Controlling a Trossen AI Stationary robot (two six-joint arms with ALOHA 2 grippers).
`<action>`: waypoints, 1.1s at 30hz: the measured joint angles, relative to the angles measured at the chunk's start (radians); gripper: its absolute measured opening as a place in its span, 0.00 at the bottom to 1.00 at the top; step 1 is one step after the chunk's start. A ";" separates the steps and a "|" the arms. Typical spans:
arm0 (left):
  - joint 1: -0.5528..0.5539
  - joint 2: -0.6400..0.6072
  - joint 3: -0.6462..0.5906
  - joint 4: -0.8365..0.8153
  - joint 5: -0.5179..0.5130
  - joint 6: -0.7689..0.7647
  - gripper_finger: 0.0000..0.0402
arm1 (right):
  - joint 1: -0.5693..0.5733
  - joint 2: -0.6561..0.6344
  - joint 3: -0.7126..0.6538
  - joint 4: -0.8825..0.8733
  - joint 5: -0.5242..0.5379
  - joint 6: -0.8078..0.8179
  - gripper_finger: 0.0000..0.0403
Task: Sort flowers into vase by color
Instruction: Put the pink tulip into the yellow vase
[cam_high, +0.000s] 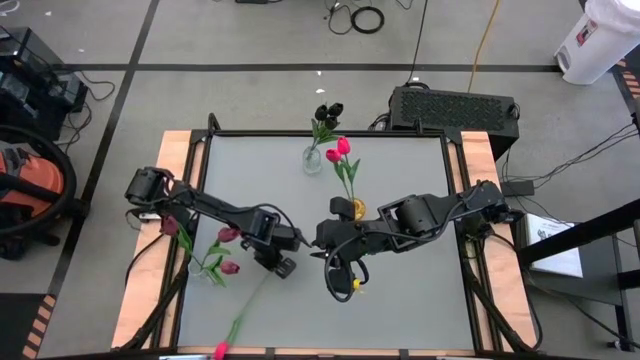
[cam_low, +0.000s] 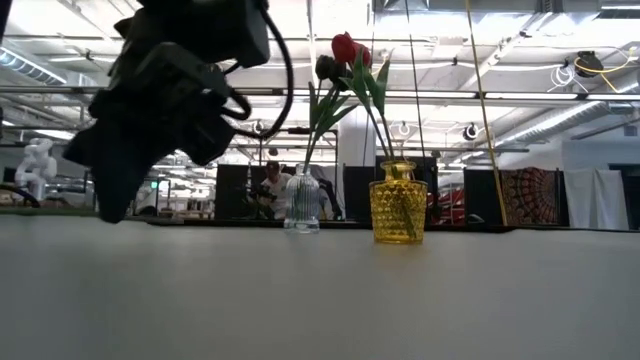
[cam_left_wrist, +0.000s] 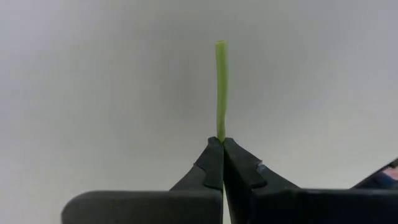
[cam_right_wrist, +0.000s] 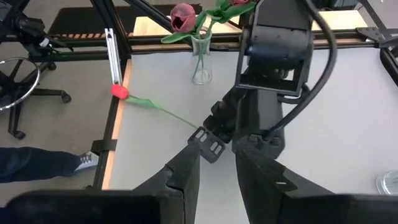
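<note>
Sorting stands partly done: dark tulips (cam_high: 328, 110) fill the clear vase (cam_high: 313, 160) at top centre, pink ones (cam_high: 338, 152) the yellow vase (cam_high: 356, 209), while the left pincer (cam_high: 282, 266) pinches a pink-headed stem (cam_high: 245, 315) on the counter (cam_high: 420, 300) at lower centre, maroon blooms (cam_high: 228, 236) waiting at left; right pincer (cam_high: 342, 285) half-spread, empty.

Big open lab/workshop hall: exposed ceiling trusses (cam_low: 520, 90) with strip lights across top of low view, concrete floor (cam_high: 250, 40) with loose cables (cam_high: 367, 17) top centre, orange shop vac (cam_high: 30, 185) far left.
</note>
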 joint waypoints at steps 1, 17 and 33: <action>0.005 0.000 0.007 0.000 -0.001 0.010 0.00 | -0.001 0.000 0.000 -0.003 0.000 -0.003 0.24; 0.110 0.000 0.158 -0.009 -0.021 0.119 0.00 | -0.001 0.000 0.000 -0.057 0.001 -0.003 0.24; 0.201 0.000 0.418 -0.060 0.028 0.303 0.00 | -0.001 -0.040 0.000 -0.168 0.003 0.032 0.24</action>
